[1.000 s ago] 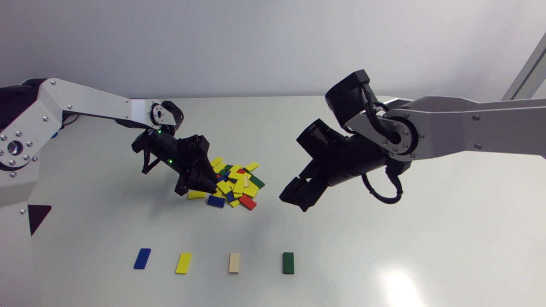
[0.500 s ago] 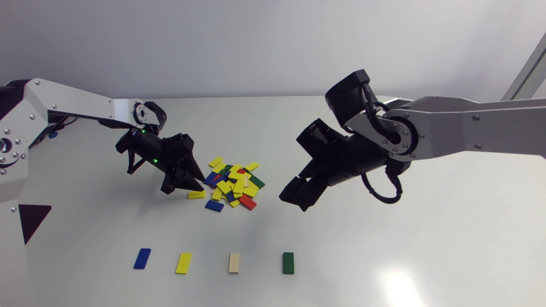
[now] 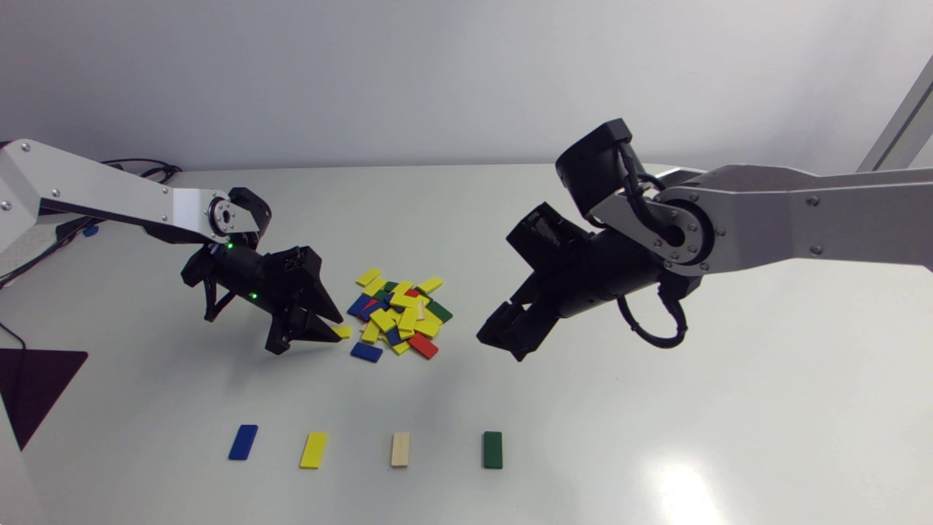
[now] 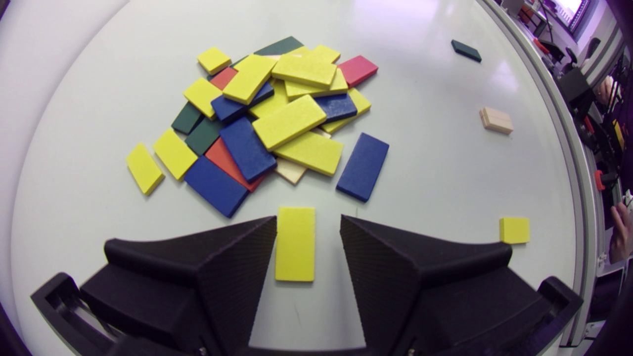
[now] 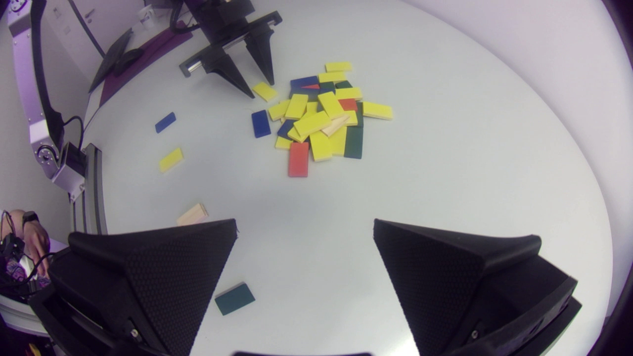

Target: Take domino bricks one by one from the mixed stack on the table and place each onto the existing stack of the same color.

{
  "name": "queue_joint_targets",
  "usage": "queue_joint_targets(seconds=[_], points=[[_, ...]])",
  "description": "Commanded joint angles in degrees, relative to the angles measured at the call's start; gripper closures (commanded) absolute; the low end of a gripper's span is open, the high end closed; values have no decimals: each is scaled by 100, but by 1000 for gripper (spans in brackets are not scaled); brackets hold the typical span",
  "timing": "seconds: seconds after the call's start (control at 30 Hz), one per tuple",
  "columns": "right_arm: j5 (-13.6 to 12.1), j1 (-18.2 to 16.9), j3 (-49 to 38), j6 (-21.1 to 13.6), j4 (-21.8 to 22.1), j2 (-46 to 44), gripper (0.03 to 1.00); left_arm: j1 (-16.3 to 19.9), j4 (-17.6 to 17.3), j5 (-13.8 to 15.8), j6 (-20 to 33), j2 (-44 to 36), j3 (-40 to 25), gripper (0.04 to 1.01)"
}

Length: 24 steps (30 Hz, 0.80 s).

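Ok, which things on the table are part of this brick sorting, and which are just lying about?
Job: mixed pile; loose yellow brick between the open fingers of the left gripper; blue stack, yellow stack, wooden stack, green stack; right gripper, empty.
Lying about: dark triangular patch at the left edge of the table; black cable at its far left corner.

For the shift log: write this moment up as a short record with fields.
Left hand: open, astride a yellow rectangular domino brick lying flat on the white table, just short of the pile
Right hand: open, empty, above the table on the pile's other side
Mixed pile: yellow, blue, green, red and pale wooden bricks, mostly yellow
Target row: blue target brick, yellow target brick, pale wooden target brick, green target brick, spaced apart in a line
Red target: none seen
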Motion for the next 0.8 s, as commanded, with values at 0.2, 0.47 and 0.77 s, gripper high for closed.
queue_joint_targets(seconds=[0.2,0.47,0.77], points=[[-33,-3,-21,-78,62,106,66,173,221,-43,29,-83,-226,559],[-33,-3,-48,-78,80,62,66,129,248,-96,21,-12,-183,559],[-33,-29,-57,-78,80,62,66,14,256,-175,21,146,-209,561]])
